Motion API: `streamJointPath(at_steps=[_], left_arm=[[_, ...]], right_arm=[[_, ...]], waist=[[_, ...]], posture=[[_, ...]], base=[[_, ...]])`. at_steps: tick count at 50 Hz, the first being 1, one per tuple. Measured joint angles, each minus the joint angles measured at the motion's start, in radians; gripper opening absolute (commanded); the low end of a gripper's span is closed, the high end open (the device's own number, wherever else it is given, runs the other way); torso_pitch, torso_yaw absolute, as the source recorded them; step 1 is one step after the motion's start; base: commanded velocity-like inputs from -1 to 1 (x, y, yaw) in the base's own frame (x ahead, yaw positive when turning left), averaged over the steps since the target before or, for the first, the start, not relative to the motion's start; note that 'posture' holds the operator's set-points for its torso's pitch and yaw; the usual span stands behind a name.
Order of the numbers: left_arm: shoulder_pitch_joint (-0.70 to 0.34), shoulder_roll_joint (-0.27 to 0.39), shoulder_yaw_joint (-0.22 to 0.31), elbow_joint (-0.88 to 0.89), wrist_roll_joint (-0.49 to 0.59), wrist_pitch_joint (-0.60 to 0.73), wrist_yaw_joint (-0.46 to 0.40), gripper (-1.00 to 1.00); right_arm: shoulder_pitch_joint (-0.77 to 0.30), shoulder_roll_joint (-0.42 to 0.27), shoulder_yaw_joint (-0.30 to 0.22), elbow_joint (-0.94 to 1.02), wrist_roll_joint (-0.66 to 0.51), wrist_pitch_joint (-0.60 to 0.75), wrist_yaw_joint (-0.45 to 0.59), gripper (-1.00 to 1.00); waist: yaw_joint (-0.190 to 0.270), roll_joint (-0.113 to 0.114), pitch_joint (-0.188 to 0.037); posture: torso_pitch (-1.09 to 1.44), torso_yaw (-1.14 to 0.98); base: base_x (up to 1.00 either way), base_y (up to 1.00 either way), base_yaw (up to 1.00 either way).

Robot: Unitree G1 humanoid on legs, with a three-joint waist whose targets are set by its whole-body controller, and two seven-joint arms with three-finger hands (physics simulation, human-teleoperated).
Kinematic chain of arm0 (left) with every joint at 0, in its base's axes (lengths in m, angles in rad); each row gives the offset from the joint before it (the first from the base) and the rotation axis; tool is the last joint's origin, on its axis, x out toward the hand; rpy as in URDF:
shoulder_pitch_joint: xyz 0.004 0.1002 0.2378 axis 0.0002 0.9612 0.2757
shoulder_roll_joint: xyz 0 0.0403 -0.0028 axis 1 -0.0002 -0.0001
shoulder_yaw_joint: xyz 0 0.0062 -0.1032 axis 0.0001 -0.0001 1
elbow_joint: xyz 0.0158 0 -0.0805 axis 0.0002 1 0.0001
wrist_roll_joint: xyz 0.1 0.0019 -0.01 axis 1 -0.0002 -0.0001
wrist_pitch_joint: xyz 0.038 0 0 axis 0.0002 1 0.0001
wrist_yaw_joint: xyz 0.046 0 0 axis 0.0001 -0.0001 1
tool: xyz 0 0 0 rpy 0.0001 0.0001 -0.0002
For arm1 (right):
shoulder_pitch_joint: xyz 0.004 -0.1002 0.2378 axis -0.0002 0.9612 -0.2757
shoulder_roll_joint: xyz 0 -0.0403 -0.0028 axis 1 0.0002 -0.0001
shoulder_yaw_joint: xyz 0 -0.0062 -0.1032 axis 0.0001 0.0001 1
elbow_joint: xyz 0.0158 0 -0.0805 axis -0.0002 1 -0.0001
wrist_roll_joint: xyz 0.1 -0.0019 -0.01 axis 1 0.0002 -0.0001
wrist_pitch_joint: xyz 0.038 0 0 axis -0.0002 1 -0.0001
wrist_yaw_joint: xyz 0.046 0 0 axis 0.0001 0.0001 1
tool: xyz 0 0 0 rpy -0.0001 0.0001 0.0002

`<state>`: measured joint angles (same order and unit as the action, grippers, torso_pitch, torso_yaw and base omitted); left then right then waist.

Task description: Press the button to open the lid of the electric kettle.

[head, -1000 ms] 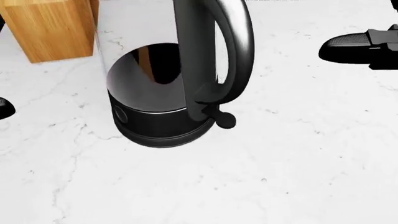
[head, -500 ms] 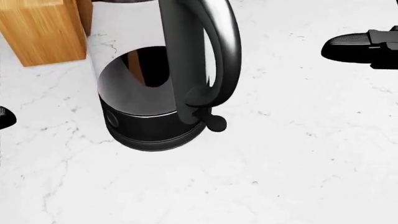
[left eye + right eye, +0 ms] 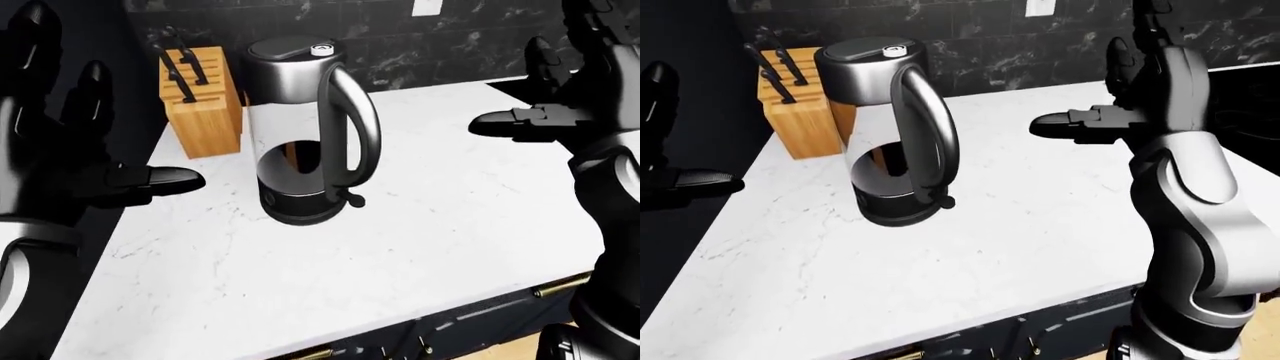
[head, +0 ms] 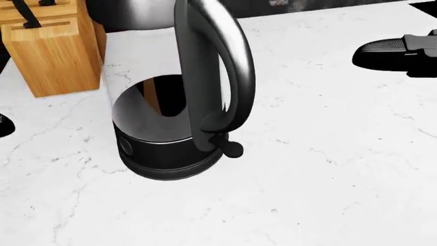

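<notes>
A: Where are the hands, taking the kettle (image 3: 305, 135) as the mark?
B: The left hand (image 3: 70, 161) hangs left of it, fingers spread, holding nothing. The right hand (image 3: 1120, 112) floats well to its right, also open and empty.
A: And the kettle itself?
B: Upright on the white marble counter (image 3: 420, 225), lid down, its small button (image 3: 321, 50) on top. A wooden knife block (image 3: 200, 101) stands just beyond it, to its left.

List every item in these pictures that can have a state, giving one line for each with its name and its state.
Electric kettle: upright on the counter, lid shut.
Lid button: not touched.
Knife block: upright, knives in its slots.
Left robot hand: open, clear of the kettle.
Right robot hand: open, holding nothing.
</notes>
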<state>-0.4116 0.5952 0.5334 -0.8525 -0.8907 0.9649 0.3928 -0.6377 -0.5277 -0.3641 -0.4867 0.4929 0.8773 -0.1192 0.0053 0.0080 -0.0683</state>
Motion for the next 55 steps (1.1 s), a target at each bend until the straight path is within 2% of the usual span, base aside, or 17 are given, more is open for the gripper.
streamJointPath(at_steps=[10,24,32,38,44,55], left_arm=[[0.003,0.001,-0.002,-0.002,-0.002,-0.001,0.003,1.0],[0.002,0.004,0.004,-0.006,-0.008,-0.003,0.005,1.0],[0.004,0.006,0.005,-0.006,-0.011,-0.005,0.007,1.0],[0.007,0.004,-0.001,-0.009,-0.006,-0.011,0.003,1.0],[0.005,0.001,0.0,-0.01,-0.003,-0.018,0.001,1.0],[-0.001,-0.005,-0.022,-0.013,0.026,-0.009,-0.008,1.0]], right_arm=[[0.002,0.003,0.002,-0.005,-0.003,0.006,0.001,1.0],[0.0,0.005,0.001,-0.009,-0.009,0.008,0.008,1.0],[0.0,0.006,0.0,-0.012,-0.011,0.01,0.008,1.0],[-0.002,0.007,0.002,-0.009,-0.013,0.009,0.008,1.0],[-0.02,0.01,0.014,0.013,-0.022,0.003,0.012,1.0],[-0.11,0.029,0.093,0.162,-0.124,-0.062,0.068,1.0]], waist=[[0.002,0.001,-0.055],[0.009,0.001,-0.146],[0.013,0.0,-0.183],[0.016,-0.001,-0.202],[0.015,0.0,-0.206],[0.013,0.005,-0.205]], posture=[[-0.27,0.0],[-0.36,0.0],[-0.41,0.0],[-0.42,0.0],[-0.42,0.0],[-0.42,0.0]], base=[[0.0,0.0,0.0],[0.0,0.0,0.0],[0.0,0.0,0.0],[0.0,0.0,0.0],[0.0,0.0,0.0],[0.0,0.0,0.0]])
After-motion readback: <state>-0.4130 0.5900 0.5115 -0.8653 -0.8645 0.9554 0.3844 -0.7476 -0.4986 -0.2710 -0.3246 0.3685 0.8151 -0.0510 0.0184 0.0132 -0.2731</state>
